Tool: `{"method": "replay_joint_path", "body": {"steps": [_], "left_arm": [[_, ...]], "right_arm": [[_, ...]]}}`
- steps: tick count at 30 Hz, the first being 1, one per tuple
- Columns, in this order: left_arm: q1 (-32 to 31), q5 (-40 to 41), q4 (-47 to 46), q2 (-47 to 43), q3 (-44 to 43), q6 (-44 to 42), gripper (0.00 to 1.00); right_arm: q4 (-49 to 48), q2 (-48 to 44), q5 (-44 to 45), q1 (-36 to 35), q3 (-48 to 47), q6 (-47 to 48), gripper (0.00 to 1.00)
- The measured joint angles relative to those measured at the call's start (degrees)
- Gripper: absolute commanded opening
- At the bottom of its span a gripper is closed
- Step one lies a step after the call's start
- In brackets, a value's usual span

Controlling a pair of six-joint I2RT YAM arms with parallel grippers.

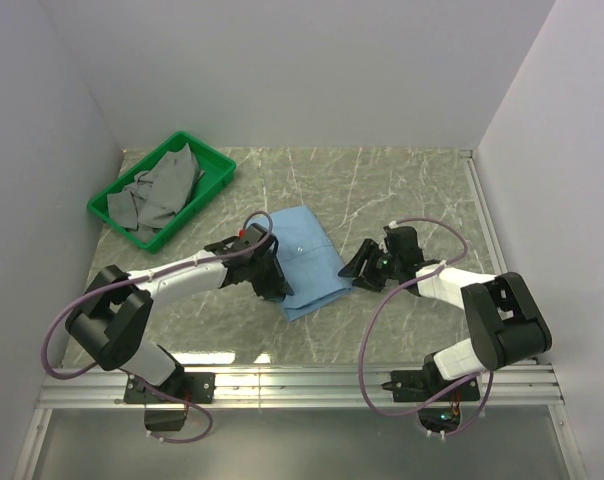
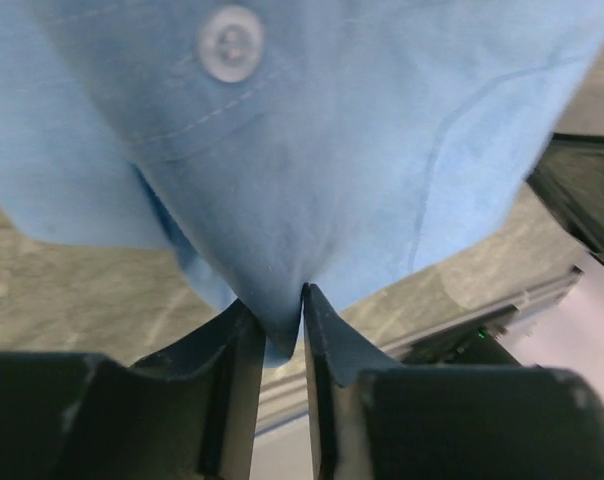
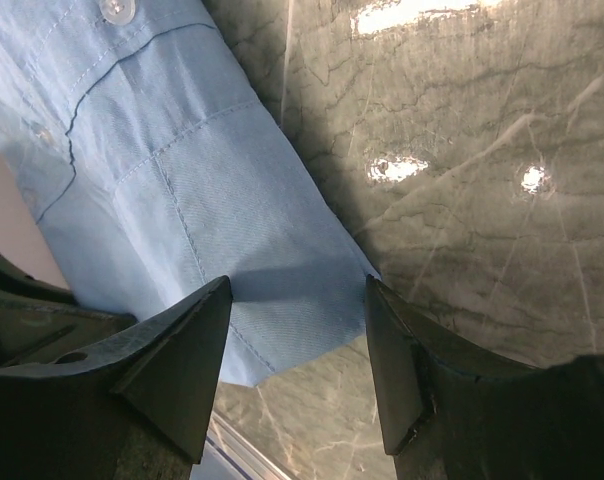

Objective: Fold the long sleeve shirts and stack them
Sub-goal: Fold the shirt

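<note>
**A:** Far left first. What's there?
**B:** A green tray [image 1: 212, 170] at the back-left of the worktop [image 1: 402, 190], with grey cloths [image 1: 157, 195] heaped in it.
**A:** Left gripper?
**B:** The left gripper [image 1: 267, 278] sits at the left edge of the light blue shirt [image 1: 307, 255]. Its fingers [image 2: 237, 340] are drawn together, clamped on a pinched-up fold of the cloth. A white button [image 2: 230, 43] shows just beyond the fold.
**A:** Where's the shirt?
**B:** Mid-worktop, folded to a rough rectangle between the two arms, well apart from the tray.
**A:** Right side?
**B:** The right gripper [image 1: 354, 270] is at the shirt's right edge. Its fingers [image 3: 177, 360] stand apart, straddling a corner of the cloth. That corner lies flat on the marble. Cannot tell whether the tips touch it.
</note>
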State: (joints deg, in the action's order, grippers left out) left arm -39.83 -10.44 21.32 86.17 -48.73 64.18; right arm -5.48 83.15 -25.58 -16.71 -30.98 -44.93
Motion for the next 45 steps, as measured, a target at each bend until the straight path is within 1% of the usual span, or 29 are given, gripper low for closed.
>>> {"method": "replay_joint_path", "body": {"steps": [7,11,13,14,16,17,19,20,21,23,24,29,33,37,38,41,42,45], "left_arm": [[-0.15,-3.85,-0.74,-0.02,-1.22,1.55,0.25],[-0.68,-5.73,-2.23,-0.02,0.13,3.02,0.28],[-0.81,-7.26,-3.56,0.11,2.01,3.78,0.34],[-0.85,-8.11,-4.07,0.44,3.08,4.28,0.41],[-0.98,-9.51,-4.35,1.66,4.28,4.61,0.48],[-1.03,-9.97,-4.31,2.32,4.59,4.83,0.56],[-1.11,-10.84,-4.2,3.26,4.79,4.87,0.66],[-1.14,-10.88,-4.15,3.3,4.79,4.85,0.78],[-1.14,-10.84,-4.04,3.17,4.74,4.61,0.83],[-1.14,-10.14,-2.95,2.34,4.31,4.26,0.91],[-1.14,-9.68,-2.49,1.6,4.11,4.04,0.92],[-0.98,-4.44,1.88,-5.4,1.92,3.21,0.89],[1.57,0.61,5.16,-12.57,1.36,1.66,0.86],[9.07,4.35,7.87,-16.37,0.52,-1.7,0.79],[11.3,4.83,8.48,-16.41,-0.02,-2.62,0.76],[16.72,6.97,9.18,-15.82,-2.25,-5.35,0.71],[18.18,7.45,8.98,-15.47,-3.32,-6.29,0.69],[20.83,7.67,7.04,-13.31,-7.08,-8.15,0.63]], "right_arm": [[-0.33,0.0,0.02,0.11,0.26,-0.28,0.63],[-0.28,0.0,0.07,0.13,0.26,-0.26,0.63],[-0.15,0.0,0.2,0.15,0.26,-0.24,0.63],[-0.02,-0.07,0.35,0.13,0.26,-0.24,0.63],[0.5,-0.37,0.72,0.13,0.24,-0.15,0.64],[0.96,-0.68,0.96,0.13,0.24,-0.02,0.64],[2.73,-1.95,1.75,0.13,0.13,0.66,0.65],[3.82,-2.86,2.21,0.13,0.02,1.11,0.65],[5.16,-3.87,2.51,0.13,-0.26,1.49,0.65],[7.82,-6.16,3.41,0.11,-1.49,2.58,0.66],[8.74,-7.23,3.69,0.11,-2.12,2.95,0.66],[13.05,-13.22,3.69,-0.52,-7.26,5.68,0.66],[13.75,-13.68,0.31,-3.89,-11.76,7.43,0.65],[12.85,-9.75,-5.64,-10.86,-15.54,8.72,0.6],[12.59,-8.15,-7.19,-12.7,-16.52,8.87,0.59],[11.76,-2.14,-11.19,-17.57,-19.96,9.25,0.52],[11.45,-0.13,-12.33,-18.88,-21.03,9.33,0.48],[11.32,5.33,-15.13,-21.75,-24.17,9.77,0.44]]}}
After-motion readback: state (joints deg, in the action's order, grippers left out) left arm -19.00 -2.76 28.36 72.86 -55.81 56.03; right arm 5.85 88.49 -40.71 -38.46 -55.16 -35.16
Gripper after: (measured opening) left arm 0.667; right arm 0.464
